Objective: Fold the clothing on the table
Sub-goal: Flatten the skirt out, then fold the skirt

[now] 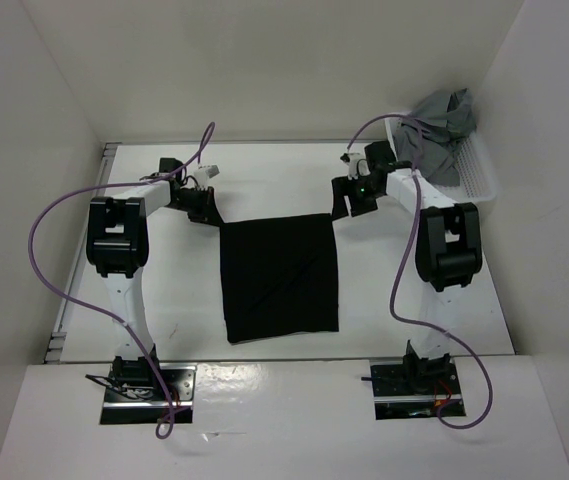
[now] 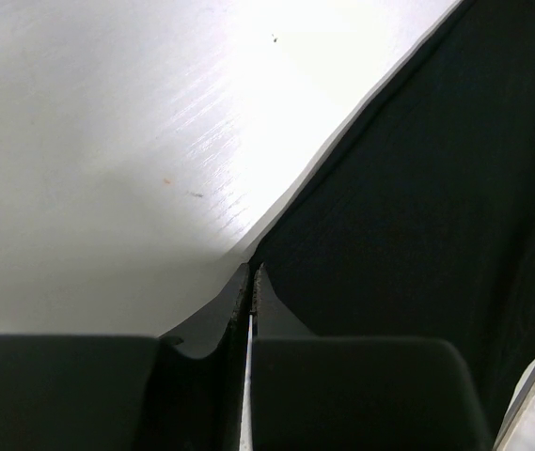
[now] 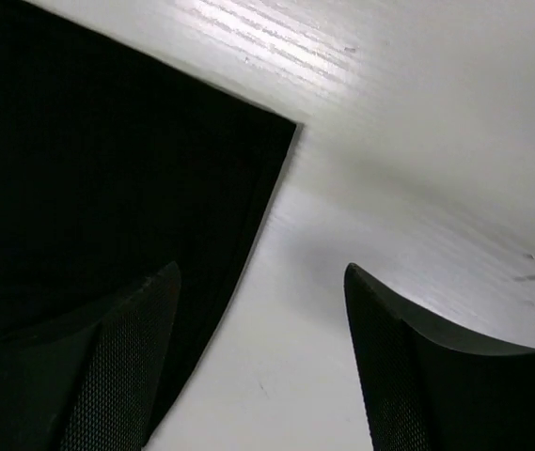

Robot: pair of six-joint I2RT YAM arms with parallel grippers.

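Left gripper [image 2: 252,274]: closed. The two black fingertips meet with no gap, and the edge of the clothing [image 1: 280,278] runs straight into the pinch point.
Left gripper position: at the far-left corner of the clothing, low over the table [image 1: 164,290].
Right gripper [image 3: 261,272]: open, with the jaws well apart. One finger [image 3: 126,366] hangs over the black fabric and the other finger [image 3: 417,376] over bare table. The side edge of the fabric passes between them.
Right gripper position: just beside the far-right corner of the clothing. That corner lies flat on the table.
Clothing: black, matte and roughly rectangular. It is spread flat at mid-table between the two arms, with faint creases across it.
Table: white surface. A thin metal rim shows along the left side.
Arms: both reach forward from their bases at the near edge and angle inward toward the far corners of the fabric.
Purple cable [image 1: 44,215]: loops beside each arm.
White basket [image 1: 476,172]: stands at the far-right corner of the table.
Grey garment [image 1: 442,125]: heaped in the basket, well apart from the clothing.
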